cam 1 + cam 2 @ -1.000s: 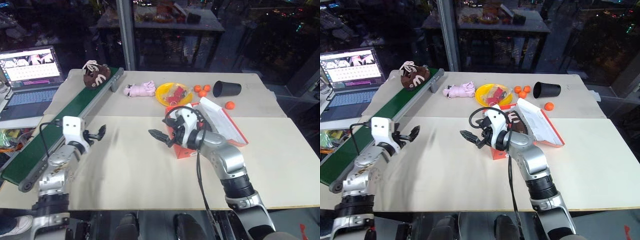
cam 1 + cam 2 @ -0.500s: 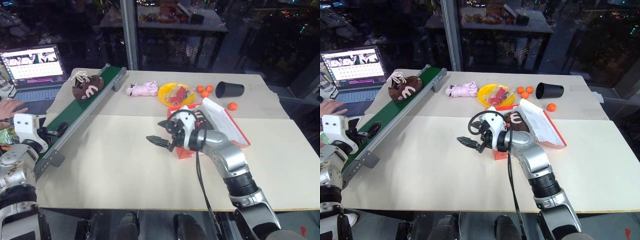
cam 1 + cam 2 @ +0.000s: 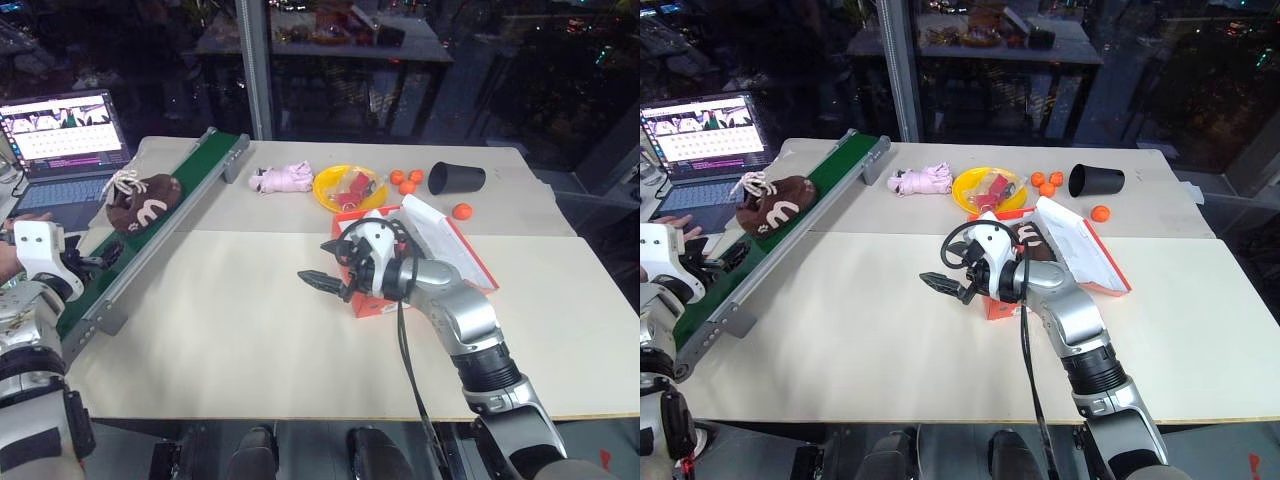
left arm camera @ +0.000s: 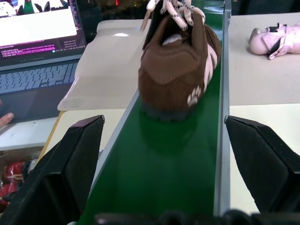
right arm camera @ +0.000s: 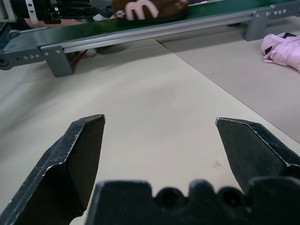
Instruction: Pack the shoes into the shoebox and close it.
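Note:
One dark-brown shoe (image 3: 140, 203) with cream laces rides on the green conveyor belt (image 3: 175, 215), heel toward me in the left wrist view (image 4: 180, 61). My left gripper (image 3: 100, 258) is open at the belt's near end, level with the shoe and a short way from it, one finger on each side of the belt. The red-orange shoebox (image 3: 372, 302) stands open mid-table with its lid (image 3: 445, 245) leaning back. A second brown shoe (image 3: 1032, 240) lies inside. My right gripper (image 3: 320, 282) hangs open and empty just left of the box.
Behind the box are a yellow plate (image 3: 345, 188), a pink soft bundle (image 3: 282, 178), a black cup (image 3: 455, 178) and several small orange balls (image 3: 405, 180). An open laptop (image 3: 60, 140) sits left of the belt, with a person's fingertip (image 4: 4, 119) by it.
The shoe has travelled down the belt toward its near end. My left arm swung out left to that end of the belt. The right arm stayed put.

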